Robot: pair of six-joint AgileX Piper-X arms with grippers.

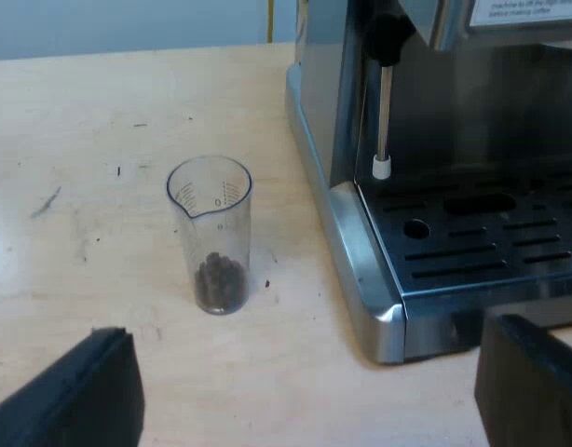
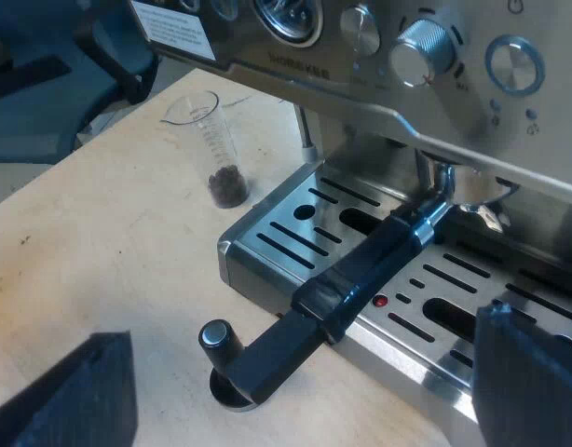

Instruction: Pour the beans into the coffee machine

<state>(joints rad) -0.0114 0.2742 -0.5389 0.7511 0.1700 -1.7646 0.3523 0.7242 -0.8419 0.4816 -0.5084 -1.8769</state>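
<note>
Measuring glass near machine corner, bare table around — left fingers, right fingers released

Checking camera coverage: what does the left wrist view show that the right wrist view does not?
Left wrist view's own: the left gripper, open, short of the measuring glass. Right wrist view's own: the right gripper, open; the holder locked into the espresso machine's front; a black-knobbed tamper by its handle; a control knob. Shared: the glass with beans at its bottom, the drip tray, the table.
</note>
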